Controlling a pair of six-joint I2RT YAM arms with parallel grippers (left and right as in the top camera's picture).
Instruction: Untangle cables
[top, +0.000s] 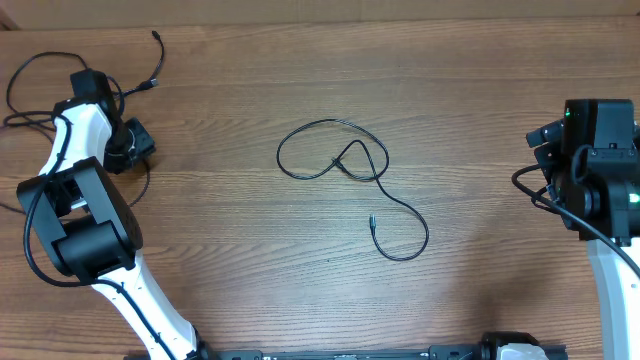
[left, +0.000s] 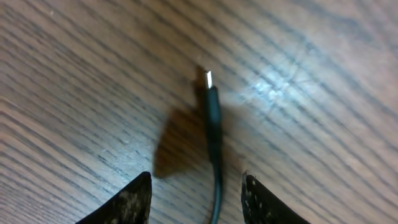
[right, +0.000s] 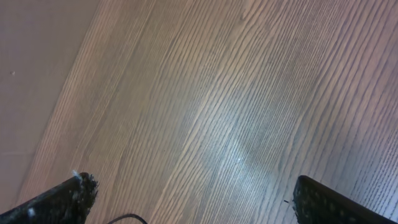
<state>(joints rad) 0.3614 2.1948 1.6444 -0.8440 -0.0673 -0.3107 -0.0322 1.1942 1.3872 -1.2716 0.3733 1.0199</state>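
Overhead — looped cable (top: 340, 162) mid-table, wood (top: 480, 120) open around; left gripper (left: 196, 180) half closed, right gripper (right: 193, 180) wide.

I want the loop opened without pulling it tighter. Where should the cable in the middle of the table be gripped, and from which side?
Probably grip the cable just behind its plug end, coming straight down from the right arm's side. That tail curves out clear of the loop and its crossing, and lies flat with bare table around it.

One black cable (top: 343, 157) lies loosely looped at centre; a second cable (top: 160, 60), seemingly separate, far left.
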